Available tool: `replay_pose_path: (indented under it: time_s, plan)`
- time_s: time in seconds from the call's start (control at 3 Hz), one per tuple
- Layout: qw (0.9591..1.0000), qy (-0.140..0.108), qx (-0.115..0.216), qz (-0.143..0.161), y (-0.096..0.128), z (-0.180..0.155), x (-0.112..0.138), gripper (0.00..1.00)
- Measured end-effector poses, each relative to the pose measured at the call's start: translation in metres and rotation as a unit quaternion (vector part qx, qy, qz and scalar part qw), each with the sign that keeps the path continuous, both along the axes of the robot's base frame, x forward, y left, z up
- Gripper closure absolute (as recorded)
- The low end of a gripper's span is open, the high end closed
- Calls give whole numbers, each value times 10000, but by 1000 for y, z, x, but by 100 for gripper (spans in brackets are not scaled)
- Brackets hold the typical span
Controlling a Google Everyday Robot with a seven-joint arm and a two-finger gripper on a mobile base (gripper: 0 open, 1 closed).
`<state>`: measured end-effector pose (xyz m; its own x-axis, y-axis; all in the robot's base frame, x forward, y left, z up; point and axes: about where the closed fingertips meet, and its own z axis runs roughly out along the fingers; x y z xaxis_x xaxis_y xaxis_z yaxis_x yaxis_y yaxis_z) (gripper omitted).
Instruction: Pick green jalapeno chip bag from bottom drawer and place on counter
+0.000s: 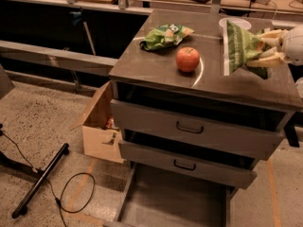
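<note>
Dark green foil with lighter streaks stands upright at the three o'clock side of the tabletop (154,66). It is the chip bag (238,45), held by the gripper (256,51), whose pale fingers (271,34) are closed on its right edge. I cannot tell whether its lower end touches the surface or hangs just above it.

I judge the bag light, soft and crackly. The foil looks slick and the chips inside brittle, so a gentle pinch on the flat sealed edge suits it better than squeezing the puffed middle. Set down, it will likely flop over rather than stand.

Grey-brown metal makes up the surface, hard and smooth, marked with a thin white arc. An apple (188,59) sits near the centre, a brighter lime-green bag (165,36) lies at eleven o'clock, and a white bowl (235,22) peeks from behind the chip bag at one o'clock. At six o'clock the bottom drawer (175,203) is pulled out. Beside the cabinet at nine o'clock sits a cardboard box (98,126), and a black cable (75,193) loops on the speckled floor near eight.
</note>
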<state>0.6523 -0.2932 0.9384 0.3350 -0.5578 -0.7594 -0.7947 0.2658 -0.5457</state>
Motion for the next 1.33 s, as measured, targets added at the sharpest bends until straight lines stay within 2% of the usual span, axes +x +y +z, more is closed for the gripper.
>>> replay_pose_path:
  time_s: [0.33, 0.67, 1.0, 1.33]
  plan:
    - [9982, -291, -281, -444, -11, -6, 28, 84]
    - [9949, -498, -458, -743, -7, -21, 55, 60]
    - [9920, -646, -551, -930, -1, -36, 69, 37]
    - [9896, -737, -610, -1077, 1, -43, 72, 14]
